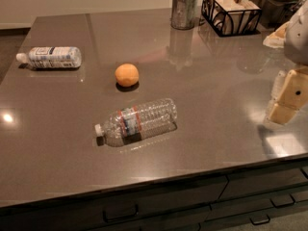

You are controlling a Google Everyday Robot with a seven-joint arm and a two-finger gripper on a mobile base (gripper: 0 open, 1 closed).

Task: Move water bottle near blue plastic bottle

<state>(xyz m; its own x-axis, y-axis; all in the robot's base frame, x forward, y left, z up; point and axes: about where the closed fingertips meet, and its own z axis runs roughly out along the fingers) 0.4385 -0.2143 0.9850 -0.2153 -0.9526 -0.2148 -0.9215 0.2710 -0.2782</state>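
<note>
Water bottle [137, 121] lies on its side on the dark glossy counter [216, 81], a bit low and left of the counter's middle, nearer the front edge than the back. Long axis slanted: white cap points to about 8 o'clock, base to about 2 o'clock. The red, white and blue label band sits on the cap-side half, and the clear ribbed body shows the counter through it. Nothing touches it. Blue plastic bottle [50, 57] is also on its side, near the left edge of the counter at about 10 o'clock from the water bottle, well apart. Its axis is nearly level: cap to 9 o'clock, base to 3 o'clock, white and pale-blue wrap facing up. An orange [126, 74] sits at roughly 12 o'clock from the water bottle, near but apart, with the blue plastic bottle off to its 9-10 o'clock. Gripper [285, 100], made of cream-coloured blocks, is at the right edge of view, at about 3 o'clock from the water bottle and well apart from it, above the counter near the front right. It holds nothing; its fingers are apart. At the back, around 1 o'clock, is a metal cup [184, 12] with white items in it, and just right of that a black wire basket [231, 14] with tan packets. Drawers [120, 208] with dark handles run under the front edge.
</note>
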